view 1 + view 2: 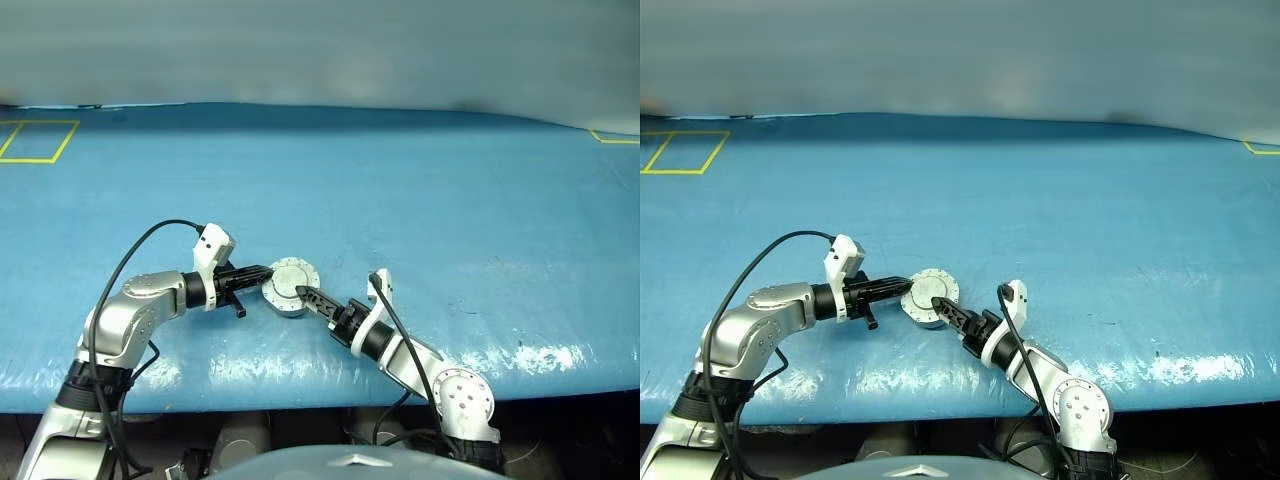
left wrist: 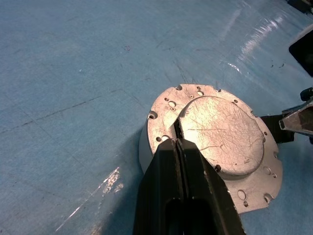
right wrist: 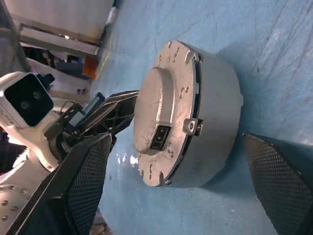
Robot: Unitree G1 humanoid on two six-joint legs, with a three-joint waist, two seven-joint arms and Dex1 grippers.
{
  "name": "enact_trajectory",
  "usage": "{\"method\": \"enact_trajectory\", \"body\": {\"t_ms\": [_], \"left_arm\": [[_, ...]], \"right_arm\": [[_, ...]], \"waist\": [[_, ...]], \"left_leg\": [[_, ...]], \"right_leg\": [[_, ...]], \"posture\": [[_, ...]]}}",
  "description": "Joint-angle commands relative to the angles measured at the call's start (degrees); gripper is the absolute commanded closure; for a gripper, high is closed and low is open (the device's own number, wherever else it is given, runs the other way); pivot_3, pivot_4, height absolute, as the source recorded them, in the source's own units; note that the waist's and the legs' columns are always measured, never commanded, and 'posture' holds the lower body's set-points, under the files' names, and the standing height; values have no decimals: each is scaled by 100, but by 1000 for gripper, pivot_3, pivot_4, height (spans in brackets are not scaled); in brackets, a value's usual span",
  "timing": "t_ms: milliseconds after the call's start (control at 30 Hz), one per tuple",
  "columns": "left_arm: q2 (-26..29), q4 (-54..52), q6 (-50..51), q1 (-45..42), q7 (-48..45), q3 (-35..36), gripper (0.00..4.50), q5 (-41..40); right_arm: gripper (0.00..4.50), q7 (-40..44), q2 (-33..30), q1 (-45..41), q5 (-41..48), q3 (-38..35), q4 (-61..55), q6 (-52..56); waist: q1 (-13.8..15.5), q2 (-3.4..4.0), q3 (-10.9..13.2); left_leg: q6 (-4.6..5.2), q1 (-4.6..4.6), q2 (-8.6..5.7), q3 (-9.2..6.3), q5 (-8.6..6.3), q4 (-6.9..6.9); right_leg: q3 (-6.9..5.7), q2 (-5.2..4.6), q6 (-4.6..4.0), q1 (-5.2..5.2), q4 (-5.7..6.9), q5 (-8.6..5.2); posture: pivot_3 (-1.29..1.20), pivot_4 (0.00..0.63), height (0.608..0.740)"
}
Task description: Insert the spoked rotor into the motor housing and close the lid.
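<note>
The motor housing (image 1: 287,303) stands on the blue table, a short round grey cup. The lid (image 2: 220,134) lies flat on top of it, plain grey side up with a raised centre. My left gripper (image 2: 176,142) is shut, and its tips rest on the lid's rim at the housing's left side. My right gripper (image 3: 176,138) is open and lies low beside the housing (image 3: 215,112), with one mesh-faced finger (image 3: 88,176) on each side and nothing gripped. The left gripper (image 3: 115,107) shows behind the lid (image 3: 156,112) there. The spoked rotor is hidden.
The blue table (image 1: 400,200) stretches far ahead of the housing. A yellow tape square (image 1: 40,140) marks its far left corner, and another yellow mark (image 1: 615,137) sits at the far right. The table's front edge (image 1: 300,400) runs just behind both wrists.
</note>
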Motion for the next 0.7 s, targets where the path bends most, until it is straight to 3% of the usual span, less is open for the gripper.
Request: {"method": "enact_trajectory", "body": {"t_ms": [33, 267, 367, 700], "left_arm": [[-33, 6, -4, 63, 22, -57, 4500, 86], [-53, 15, -18, 83, 22, -46, 4500, 102], [-69, 27, -16, 86, -4, -31, 4500, 130], [-81, 13, -2, 60, -40, 72, 4500, 100]], "right_arm": [[403, -312, 536, -10, 597, -76, 198, 1], [2572, -659, 307, -25, 1121, -21, 437, -98], [3256, -716, 229, -7, 1214, 23, 467, -132], [3265, -737, 119, 18, 1257, 86, 504, -181]], "waist": [[0, 0, -1], [-4, 4, -3], [-1, 7, -7], [-9, 9, -7]], "left_leg": [[0, 0, 0, 0, 0, 0], [0, 0, 0, 1, 0, 0], [1, 0, 0, 2, 0, 0], [1, 1, 0, 2, 0, 0]], "right_leg": [[0, 0, 0, 0, 0, 0], [1, 0, 0, 0, 1, 0], [2, 1, 1, 0, 1, 0], [2, 1, 1, 1, 1, 0]], "posture": [[0, 150, 740], [0, 150, 740], [0, 150, 740], [0, 150, 740]]}}
